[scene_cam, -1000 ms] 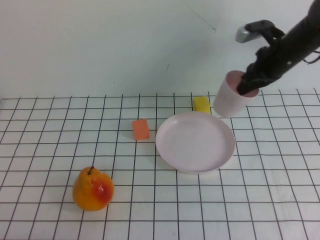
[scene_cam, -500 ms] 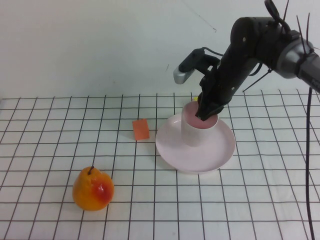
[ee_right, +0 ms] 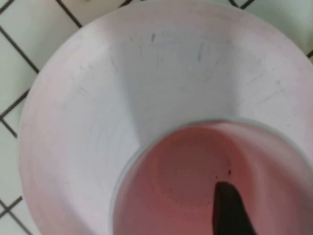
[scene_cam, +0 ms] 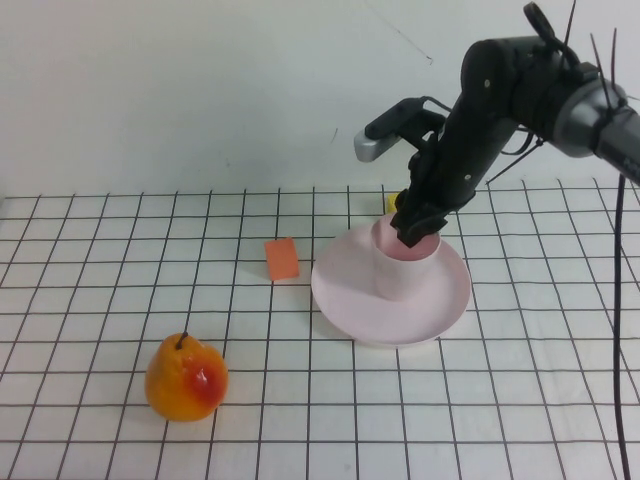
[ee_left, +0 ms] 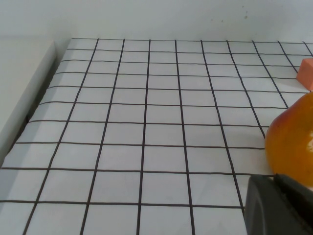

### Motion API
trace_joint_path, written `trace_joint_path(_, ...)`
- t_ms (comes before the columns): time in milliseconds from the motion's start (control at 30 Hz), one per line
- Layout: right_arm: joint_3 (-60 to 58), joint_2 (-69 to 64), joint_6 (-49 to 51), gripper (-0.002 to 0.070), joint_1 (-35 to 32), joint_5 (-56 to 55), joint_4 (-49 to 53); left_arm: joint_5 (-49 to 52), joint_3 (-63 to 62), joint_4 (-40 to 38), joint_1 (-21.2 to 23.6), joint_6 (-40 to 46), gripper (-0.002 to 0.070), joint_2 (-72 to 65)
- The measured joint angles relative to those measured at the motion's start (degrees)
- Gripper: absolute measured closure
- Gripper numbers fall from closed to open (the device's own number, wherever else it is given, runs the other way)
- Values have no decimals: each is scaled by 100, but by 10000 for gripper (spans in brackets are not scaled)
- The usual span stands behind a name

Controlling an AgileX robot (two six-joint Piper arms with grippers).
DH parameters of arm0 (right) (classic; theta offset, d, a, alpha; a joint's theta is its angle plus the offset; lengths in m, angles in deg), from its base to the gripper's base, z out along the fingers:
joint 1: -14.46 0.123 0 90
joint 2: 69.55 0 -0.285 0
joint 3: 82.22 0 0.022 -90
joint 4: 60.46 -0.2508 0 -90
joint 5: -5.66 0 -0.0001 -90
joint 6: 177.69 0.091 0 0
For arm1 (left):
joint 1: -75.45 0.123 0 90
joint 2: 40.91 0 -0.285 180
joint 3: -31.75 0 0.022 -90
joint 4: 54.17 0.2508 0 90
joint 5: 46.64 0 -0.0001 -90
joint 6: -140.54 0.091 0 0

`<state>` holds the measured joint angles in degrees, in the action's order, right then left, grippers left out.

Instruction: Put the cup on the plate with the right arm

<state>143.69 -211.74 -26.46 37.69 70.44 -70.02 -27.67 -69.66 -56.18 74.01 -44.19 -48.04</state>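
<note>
The pale pink cup (scene_cam: 406, 268) stands upright on the large pink plate (scene_cam: 345, 290), right of the plate's middle. My right gripper (scene_cam: 416, 230) hangs over the cup's far rim with one finger dipped inside. In the right wrist view that dark finger (ee_right: 229, 210) sits inside the cup (ee_right: 176, 186), with a gap to the cup's wall, and the plate (ee_right: 88, 98) lies around it. The other finger is out of view. My left gripper (ee_left: 281, 205) shows only as a dark block beside the pear (ee_left: 293, 139), its fingers together.
An orange-yellow pear (scene_cam: 186, 378) stands at the front left. An orange block (scene_cam: 282, 259) lies left of the plate. A yellow block (scene_cam: 391, 203) is mostly hidden behind the right arm. The white wall stands behind the gridded table.
The right arm carried the tilted cup from the back right over the plate and set it upright there. In the last half second the cup settled slightly to the right and lower.
</note>
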Motion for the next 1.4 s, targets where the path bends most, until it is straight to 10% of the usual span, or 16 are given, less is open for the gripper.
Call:
trace_joint_path(700, -384, 4837, 637, 671, -288, 477, 1398, 0, 0, 0, 0, 0, 680, 0)
trace_joint_path(1400, -8556, 13337, 2270, 675, -288, -2625, 1506, 0, 0, 0, 0, 0, 680, 4)
